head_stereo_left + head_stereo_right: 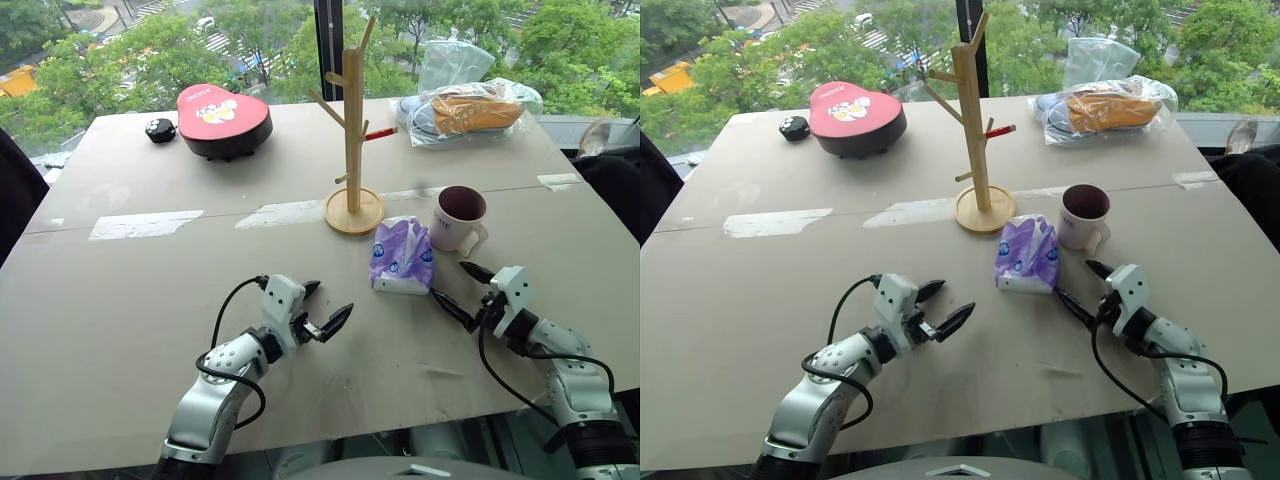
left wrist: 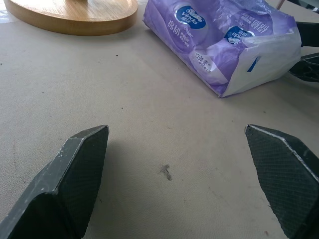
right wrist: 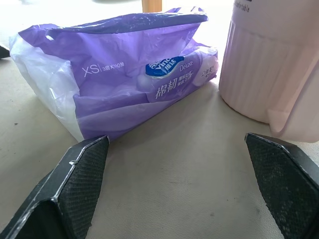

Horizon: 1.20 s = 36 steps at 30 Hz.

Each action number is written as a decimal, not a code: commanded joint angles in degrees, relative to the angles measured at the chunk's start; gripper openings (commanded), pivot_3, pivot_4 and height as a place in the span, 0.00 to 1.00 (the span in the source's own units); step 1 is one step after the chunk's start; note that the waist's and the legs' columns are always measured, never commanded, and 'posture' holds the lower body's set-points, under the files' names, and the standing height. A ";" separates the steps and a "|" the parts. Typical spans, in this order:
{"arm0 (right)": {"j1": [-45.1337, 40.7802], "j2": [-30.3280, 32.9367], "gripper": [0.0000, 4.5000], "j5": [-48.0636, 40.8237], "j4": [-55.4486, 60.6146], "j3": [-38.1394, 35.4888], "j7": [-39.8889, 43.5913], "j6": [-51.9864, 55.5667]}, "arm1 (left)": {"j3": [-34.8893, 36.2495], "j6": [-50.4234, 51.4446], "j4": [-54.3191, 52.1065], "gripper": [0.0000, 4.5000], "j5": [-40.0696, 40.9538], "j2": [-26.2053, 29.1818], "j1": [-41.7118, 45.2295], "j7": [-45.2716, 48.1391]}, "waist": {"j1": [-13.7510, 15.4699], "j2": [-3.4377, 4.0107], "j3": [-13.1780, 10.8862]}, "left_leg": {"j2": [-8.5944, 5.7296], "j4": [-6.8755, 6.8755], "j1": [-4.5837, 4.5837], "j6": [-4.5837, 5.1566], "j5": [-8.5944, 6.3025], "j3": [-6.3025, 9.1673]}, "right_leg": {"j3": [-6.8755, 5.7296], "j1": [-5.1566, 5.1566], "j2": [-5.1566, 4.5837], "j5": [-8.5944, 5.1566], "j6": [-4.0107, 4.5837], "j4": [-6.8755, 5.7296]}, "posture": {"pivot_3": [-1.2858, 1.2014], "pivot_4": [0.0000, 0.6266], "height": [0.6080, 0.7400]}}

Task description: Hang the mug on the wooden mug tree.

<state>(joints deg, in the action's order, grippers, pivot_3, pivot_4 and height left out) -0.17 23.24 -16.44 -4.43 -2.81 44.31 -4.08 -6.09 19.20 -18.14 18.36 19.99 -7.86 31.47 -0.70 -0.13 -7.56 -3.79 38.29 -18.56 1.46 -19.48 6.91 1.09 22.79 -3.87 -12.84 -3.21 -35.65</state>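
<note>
The mug (image 1: 458, 217), white with a dark maroon inside, stands upright on the table, its handle turned toward my right. To its left rises the wooden mug tree (image 1: 352, 140) on its round base (image 2: 75, 17), all pegs bare. My right gripper (image 1: 449, 280) is open just in front of the mug, low over the table, aimed between the mug (image 3: 269, 74) and a purple tissue pack (image 3: 129, 84). My left gripper (image 1: 333, 298) is open over bare table, left of the tissue pack, holding nothing.
The purple tissue pack (image 1: 403, 256) lies between the tree base and the mug. A red heart-shaped box (image 1: 222, 118) and a small black object (image 1: 159, 129) sit at the back left. Plastic bags (image 1: 470, 108) lie at the back right, and one peg of the tree is red.
</note>
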 commanded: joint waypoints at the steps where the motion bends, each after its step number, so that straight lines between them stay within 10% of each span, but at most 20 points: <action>1: 0.84 -0.15 0.98 0.25 -0.07 -0.06 -0.49 0.03 | -0.36 0.91 3.29 1.00 -1.65 0.98 -1.26 -0.14 | 0.01 0.00 0.00 | 0.00 0.00 0.00 0.00 0.00 0.00 | 0.00 0.00 0.00 0.00 0.00 0.00 | 0.52 0.24 1.00; 36: 1.47 1.29 0.98 -0.87 3.94 -1.38 -1.30 1.91 | -2.94 -0.29 3.76 1.00 -2.42 3.60 2.69 3.90 | 0.40 0.04 -0.07 | -0.02 0.00 -0.04 0.00 0.00 0.05 | -0.05 0.00 -0.03 0.00 -0.01 0.00 | 0.52 0.24 1.00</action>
<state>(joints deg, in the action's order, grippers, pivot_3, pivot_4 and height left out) 0.93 24.07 -16.61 -2.63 -3.16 43.37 -2.83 -7.95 17.02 -16.40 16.47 23.15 -4.87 34.77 -0.30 -0.09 -7.63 -3.81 38.29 -18.61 1.46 -19.48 6.97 1.02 22.79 -3.90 -12.85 -3.21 -35.65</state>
